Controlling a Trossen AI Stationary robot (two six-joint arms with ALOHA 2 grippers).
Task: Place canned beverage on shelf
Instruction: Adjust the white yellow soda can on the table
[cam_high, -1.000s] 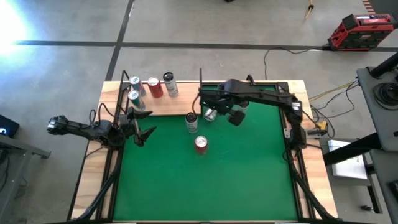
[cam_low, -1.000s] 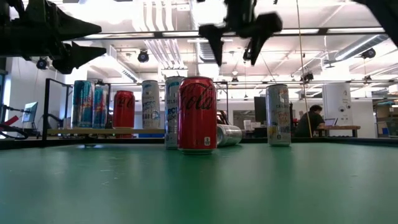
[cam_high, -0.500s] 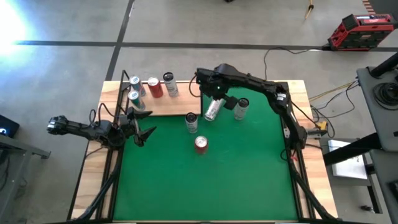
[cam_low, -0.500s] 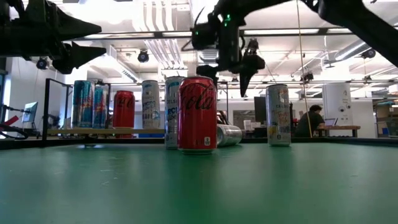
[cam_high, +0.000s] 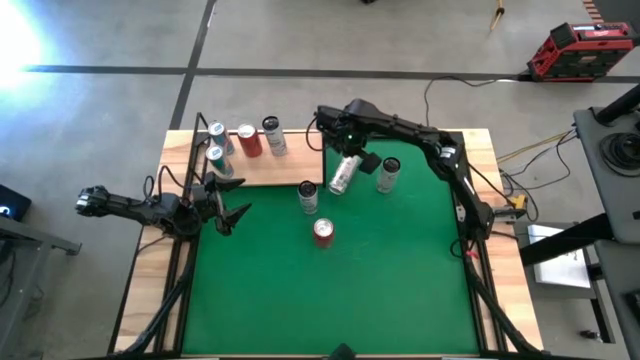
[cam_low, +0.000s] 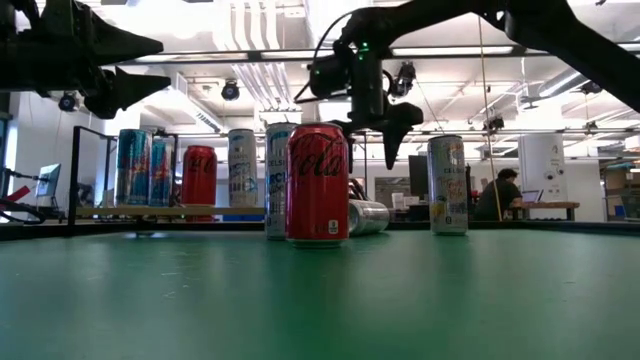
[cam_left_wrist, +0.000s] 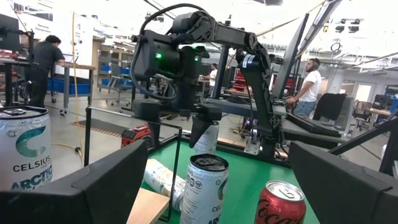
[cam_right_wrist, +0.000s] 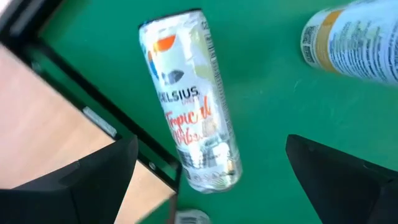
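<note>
A white can (cam_high: 342, 176) is seen lying on its side on the green mat (cam_high: 400, 270), just beside the right end of the shelf (cam_high: 262, 170); in the right wrist view the same can (cam_right_wrist: 189, 124) lies between the dark fingers, untouched. The right gripper (cam_high: 352, 158) is held above the fallen can, pointed downward, its fingers spread wide and empty. Four cans are stood upright on the shelf at its left end. On the mat, a white upright can (cam_high: 308, 197) is placed near the shelf's front edge, a red can (cam_high: 323, 232) stands nearer the mat's middle, and another upright can (cam_high: 388, 174) is set to the right of the fallen one. The left gripper (cam_high: 228, 205) is parked at the mat's left edge, fingers wide apart, nothing held.
</note>
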